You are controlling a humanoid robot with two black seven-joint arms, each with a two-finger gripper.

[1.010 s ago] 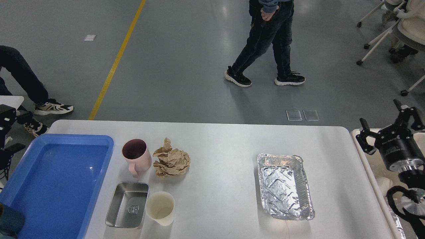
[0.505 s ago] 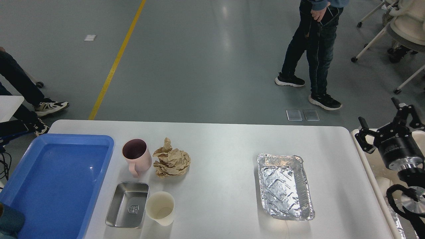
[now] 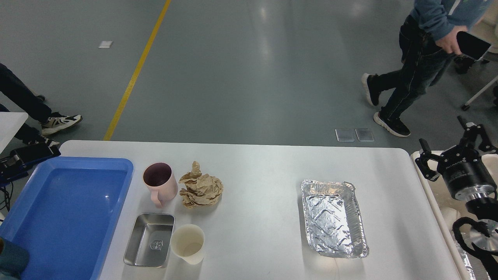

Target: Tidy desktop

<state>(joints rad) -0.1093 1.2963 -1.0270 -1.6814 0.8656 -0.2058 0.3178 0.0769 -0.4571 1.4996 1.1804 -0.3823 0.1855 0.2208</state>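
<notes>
Worktop [image 3: 256,167]: the large white desktop, filling the lower half of your head view, rounded far corners visible. Only a teal mug is in a container so far, so you should judge the tidying as barely begun.

Items on it, left to right:
- Blue tray [image 3: 23,202], holding a teal mug, at the left end, its far left corner overhanging the edge.
- Pink mug [image 3: 159,184], upright, handle toward you, just beside the tray.
- Crumpled brown paper [image 3: 201,186], close beside the mug, possibly touching it.
- Steel dish [image 3: 149,240], empty, nearer you, with a cream cup [image 3: 188,244] upright against its right side.
- Foil tray [image 3: 334,217], empty and dented, well apart from the rest on the right.

Off the worktop:
- Cream bin [image 3: 428,194], its rim and part of its inside seen past the right edge.
- Right gripper [image 3: 451,151], above that bin, fingers spread wide, holding nothing.
- Left gripper: a dark part shows at the left edge, but you cannot tell its state.
- A person walks beyond the far right corner.

Risks for you:
- Mug and paper sit so close that reaching for one may knock the other.
- The foil tray is thin and likely to crumple or slip under a pinch.
- The cream cup looks light enough to topple if you nudge the steel dish.
</notes>
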